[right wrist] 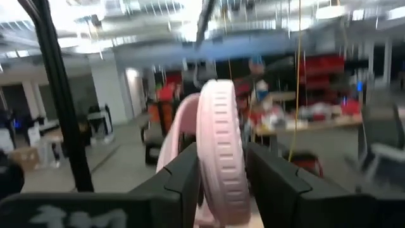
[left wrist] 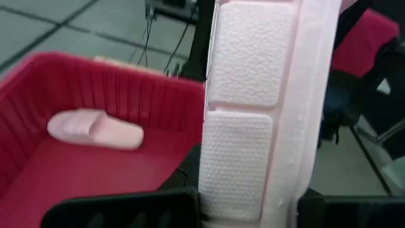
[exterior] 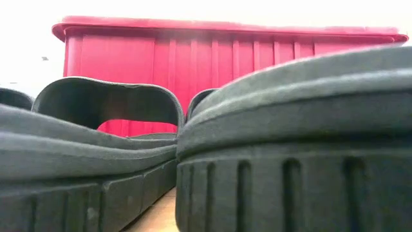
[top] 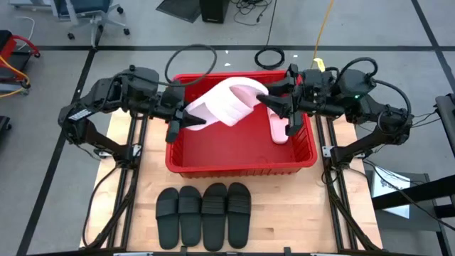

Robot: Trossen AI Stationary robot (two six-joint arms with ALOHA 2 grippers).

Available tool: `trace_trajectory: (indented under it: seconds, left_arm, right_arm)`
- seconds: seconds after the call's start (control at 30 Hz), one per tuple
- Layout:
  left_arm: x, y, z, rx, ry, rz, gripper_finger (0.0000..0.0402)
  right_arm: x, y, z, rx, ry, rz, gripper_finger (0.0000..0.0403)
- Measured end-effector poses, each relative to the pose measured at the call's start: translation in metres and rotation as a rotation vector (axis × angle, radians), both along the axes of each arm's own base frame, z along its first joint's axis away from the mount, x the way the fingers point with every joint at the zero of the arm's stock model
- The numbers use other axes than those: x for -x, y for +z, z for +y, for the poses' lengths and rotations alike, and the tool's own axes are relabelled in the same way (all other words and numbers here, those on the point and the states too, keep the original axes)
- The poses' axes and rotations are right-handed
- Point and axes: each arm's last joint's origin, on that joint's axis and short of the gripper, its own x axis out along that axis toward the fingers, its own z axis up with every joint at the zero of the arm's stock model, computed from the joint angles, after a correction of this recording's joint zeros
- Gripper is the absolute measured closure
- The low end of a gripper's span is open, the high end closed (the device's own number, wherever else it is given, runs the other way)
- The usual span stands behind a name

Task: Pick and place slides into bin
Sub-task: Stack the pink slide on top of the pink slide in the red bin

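Pink slide (top: 227, 103) above red bin (top: 213, 162), pinched in our left gripper (top: 186, 119) | right gripper (top: 276, 102) half-parted astride its far end | risk: snagging, pulling it outside.

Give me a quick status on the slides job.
Left gripper shut on pink slide over the bin. Right gripper at its other end. Second pink slide in bin. Four black slides wait.
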Motion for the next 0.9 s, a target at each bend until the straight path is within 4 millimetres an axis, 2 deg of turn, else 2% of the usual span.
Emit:
trace_trajectory:
  seconds: [0.17,0.4,0.63,0.9]
  left_arm:
    - [0.012,-0.009,-0.002,0.044,-0.021,0.132,0.0356]
    - [0.019,-0.023,-0.007,0.073,-0.058,0.294,0.0358]
    - [0.007,-0.033,-0.016,0.111,-0.096,0.38,0.0356]
    - [-0.019,-0.058,-0.027,0.107,-0.136,0.553,0.0355]
  right_arm:
    - [0.003,-0.016,0.001,-0.059,0.038,0.173,0.0276]
    - [0.002,-0.03,0.004,-0.134,0.138,0.311,0.0237]
    - [-0.006,-0.043,0.005,-0.187,0.153,0.423,0.0198]
    - [-0.032,-0.067,0.01,-0.263,0.26,0.58,0.0175]
